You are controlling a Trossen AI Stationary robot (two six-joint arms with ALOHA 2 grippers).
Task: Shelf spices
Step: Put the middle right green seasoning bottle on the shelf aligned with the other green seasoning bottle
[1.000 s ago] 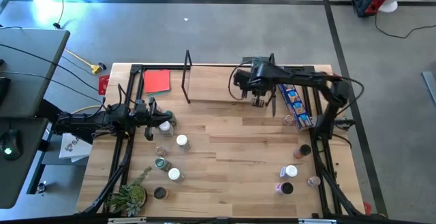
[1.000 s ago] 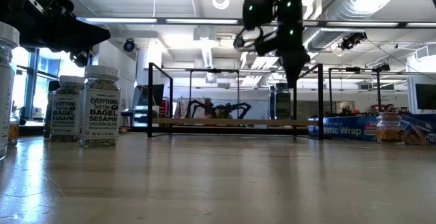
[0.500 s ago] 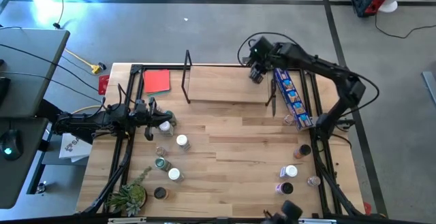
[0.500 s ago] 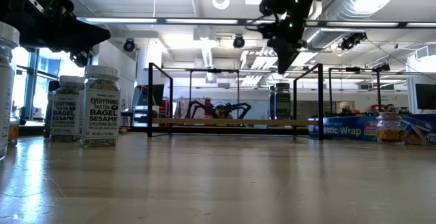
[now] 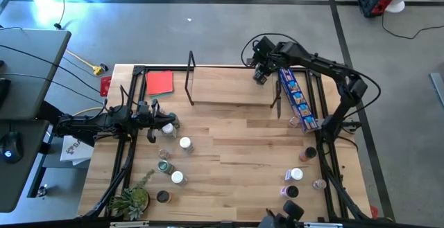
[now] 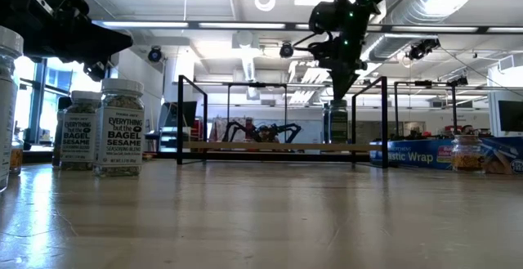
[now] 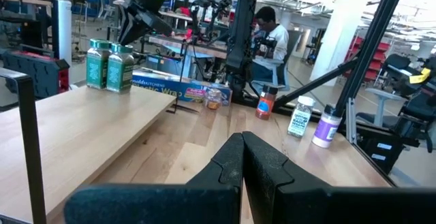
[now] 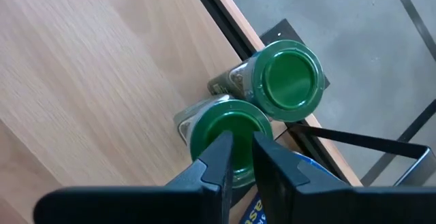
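1. My right pincer (image 8: pixel 242 159) hangs over the far right end of the shelf (image 5: pixel 229 95). Its fingers are pinched almost together with just a sliver between them, and there's nothing in that gap.
2. Straight below it are two green-lid jars (image 8: pixel 289 81), standing upright and touching each other at the board's corner. One sits right under my fingertips and the other is just beyond.
3. The blue box (image 5: pixel 298 100) lies flat on the table just to the side of that pincer, running along the right upright.
4. My left pincer (image 7: pixel 242 159) is parked raised at the left edge, fingers closed and empty. A loose bunch of jars (image 5: pixel 185 143) stands close in front of it.
5. More jars (image 5: pixel 296 175) are clustered well away from my right pincer, at the near right of the light-wood table (image 5: pixel 243 152).
6. A red sheet (image 5: pixel 159 82) lies at the far left corner and a small plant (image 5: pixel 132 200) at the near left.
7. As for the room, it has a grey concrete floor (image 5: pixel 208 34) with dark tape lines, and benches and racks behind. A person (image 7: pixel 272 37) is seated back there.
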